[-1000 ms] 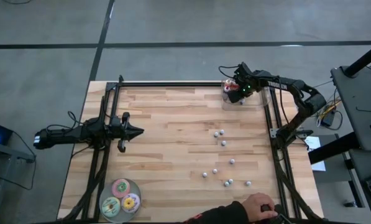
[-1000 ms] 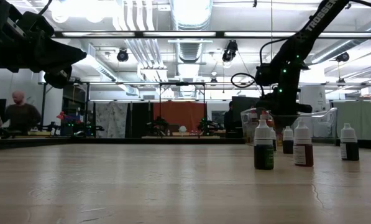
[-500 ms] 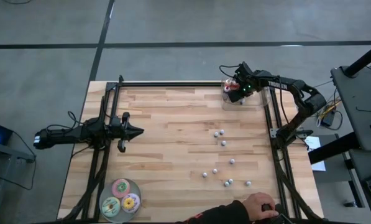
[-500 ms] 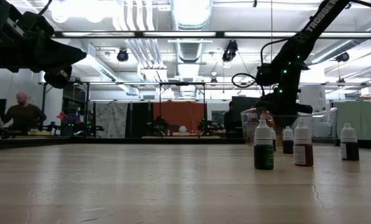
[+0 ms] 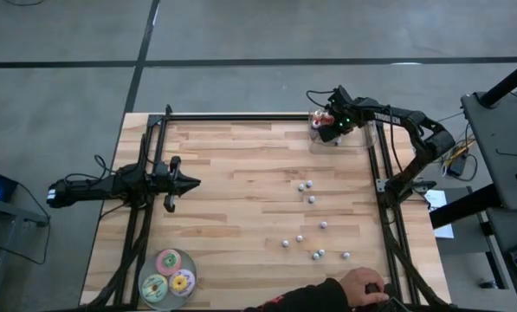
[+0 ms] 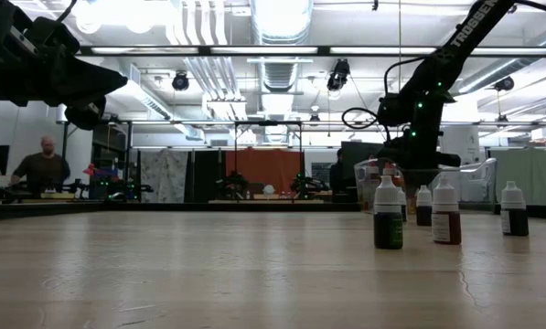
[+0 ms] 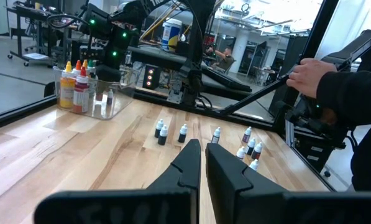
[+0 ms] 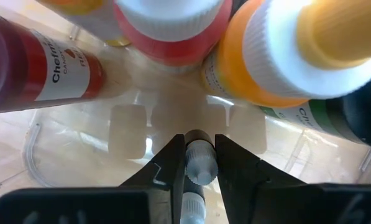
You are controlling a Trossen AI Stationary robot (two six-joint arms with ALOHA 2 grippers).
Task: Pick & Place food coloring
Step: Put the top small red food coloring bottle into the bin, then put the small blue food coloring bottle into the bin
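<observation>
Clear plastic tub (image 8: 67, 155) below, the right gripper (image 8: 197, 163) hangs unmoved from a second ago, fingers still shut around the small bottle (image 8: 199, 167), with no sign of release.

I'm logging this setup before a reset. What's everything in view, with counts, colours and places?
Table: one, pale wood.
Small bottles: nine, pale caps, dark bodies, standing scattered on the table's right half.
Clear container: one, at the table's top-right corner in the high view.
Larger bottles: several, red, orange, yellow and dark green, inside the container.
Discs: three, pink, green, yellow, bottom-left corner in the high view.
Person's hand: one, dark sleeve, bottom edge in the high view.
Left end effector: shut, empty, over the table's left side.
Right end effector: inside the container, shut on a tenth small bottle.
</observation>
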